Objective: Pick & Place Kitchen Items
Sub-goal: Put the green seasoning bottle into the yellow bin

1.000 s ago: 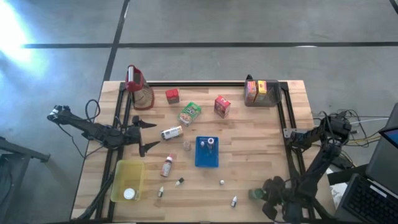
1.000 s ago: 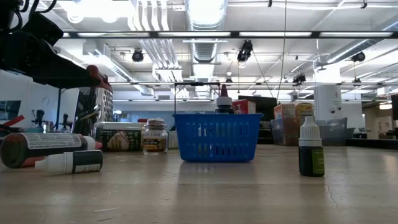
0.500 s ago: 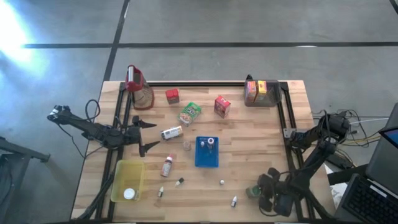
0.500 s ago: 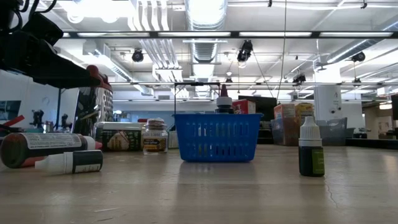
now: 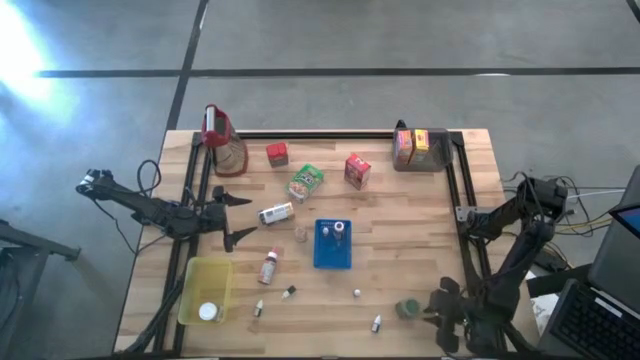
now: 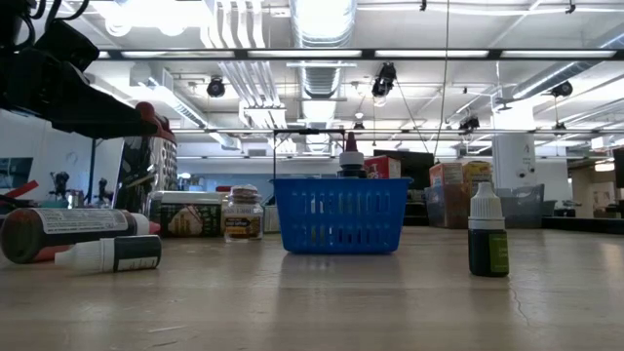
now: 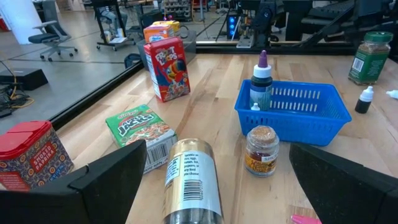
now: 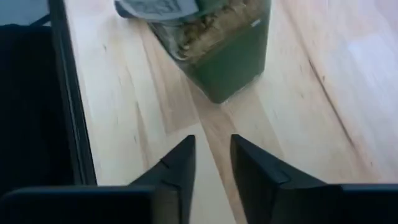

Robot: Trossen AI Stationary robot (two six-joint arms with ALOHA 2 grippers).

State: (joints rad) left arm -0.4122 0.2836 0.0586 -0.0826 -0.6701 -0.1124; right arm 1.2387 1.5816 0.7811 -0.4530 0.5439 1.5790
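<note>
At the tabletop's [image 5: 420, 240] near right corner, a green-labelled spice jar [image 5: 406, 309] stands free just ahead of the right claw [image 5: 443, 318], whose fingers are narrowly parted and hold nothing. Jar looks rigid, smooth-sided and light; likely slippery, so best taken across the body below the lid. Left claw [image 5: 235, 217] waits wide open and empty near the lying tin [image 5: 276, 213].
</note>
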